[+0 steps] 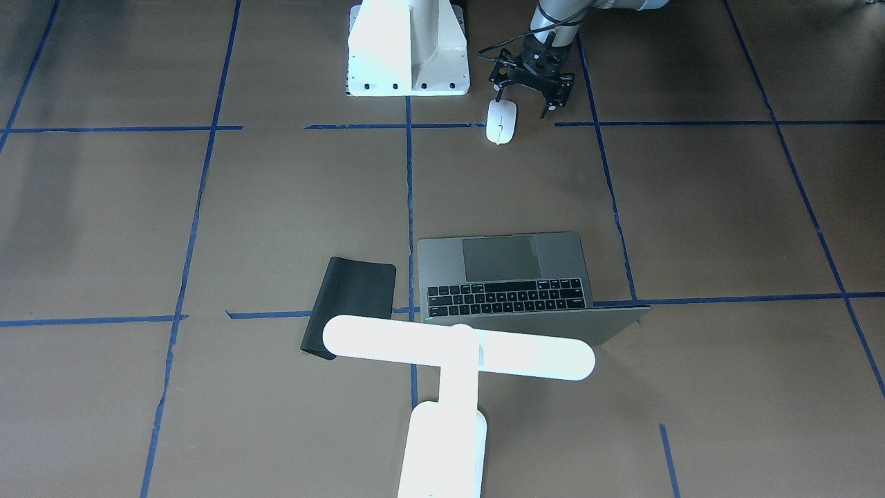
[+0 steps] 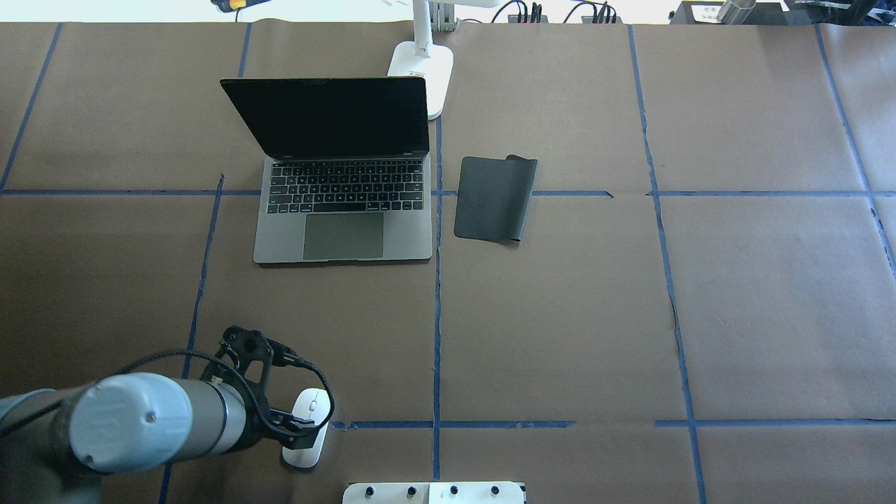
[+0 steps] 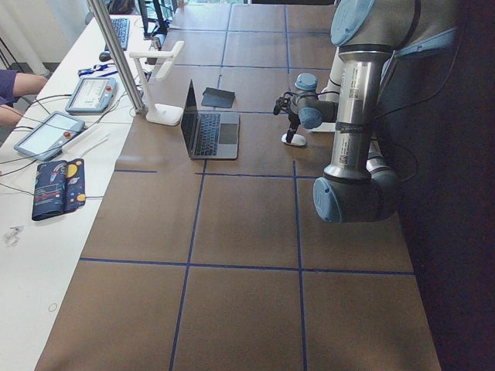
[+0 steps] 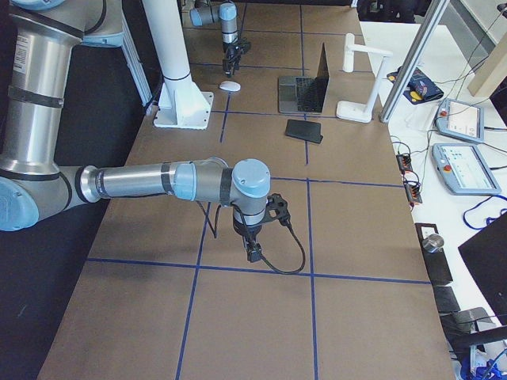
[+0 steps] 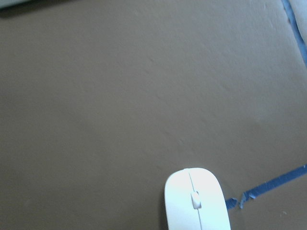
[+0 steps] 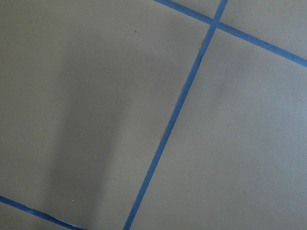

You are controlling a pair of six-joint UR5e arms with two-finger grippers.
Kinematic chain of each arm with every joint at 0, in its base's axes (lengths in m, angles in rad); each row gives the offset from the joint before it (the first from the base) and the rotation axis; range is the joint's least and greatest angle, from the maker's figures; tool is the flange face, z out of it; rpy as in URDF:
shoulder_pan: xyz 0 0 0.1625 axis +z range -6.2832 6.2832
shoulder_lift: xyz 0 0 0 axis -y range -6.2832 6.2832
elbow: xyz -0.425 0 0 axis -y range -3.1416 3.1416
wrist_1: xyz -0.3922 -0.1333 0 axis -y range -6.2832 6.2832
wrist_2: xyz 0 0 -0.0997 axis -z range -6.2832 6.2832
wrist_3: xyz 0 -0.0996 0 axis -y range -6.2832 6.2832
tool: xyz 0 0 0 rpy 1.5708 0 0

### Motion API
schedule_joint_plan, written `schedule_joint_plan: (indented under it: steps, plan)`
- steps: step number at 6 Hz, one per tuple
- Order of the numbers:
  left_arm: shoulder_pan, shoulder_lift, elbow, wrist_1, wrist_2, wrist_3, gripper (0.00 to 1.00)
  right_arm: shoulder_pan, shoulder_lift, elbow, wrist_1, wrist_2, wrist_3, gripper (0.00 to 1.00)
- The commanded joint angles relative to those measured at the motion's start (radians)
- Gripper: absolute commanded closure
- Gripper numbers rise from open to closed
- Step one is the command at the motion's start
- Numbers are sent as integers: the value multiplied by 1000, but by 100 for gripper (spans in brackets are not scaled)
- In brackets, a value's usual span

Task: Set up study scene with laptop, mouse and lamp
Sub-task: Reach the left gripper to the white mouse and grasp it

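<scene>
The mouse [image 1: 501, 121] lies on the counter [image 1: 705, 207] at the robot's edge, well apart from the open laptop [image 1: 508, 273], with the left pincer [image 1: 527, 99] spread apart close above it, so the pickup seems in hand: centre, lower, close.

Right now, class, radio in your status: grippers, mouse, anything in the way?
Left gripper open by mouse, not gripping. Right gripper: open, empty. Nothing between mouse and laptop.

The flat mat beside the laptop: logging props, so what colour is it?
Plain black flat rectangular mat, one edge curled; clearest in the overhead exterior view.
</scene>
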Motion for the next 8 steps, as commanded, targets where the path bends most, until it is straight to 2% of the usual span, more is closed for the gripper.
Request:
schedule_joint_plan:
  steps: [1,4,8]
  plan:
    - [101,-28,13,29,95,-262,0,2,-17,4,0,3,2,0]
    - [116,-63,77,24,122,-257,0,16,-23,4,-1,2,2,0]
    - [107,-71,97,20,117,-153,0,16,-22,-3,-1,-1,3,0]
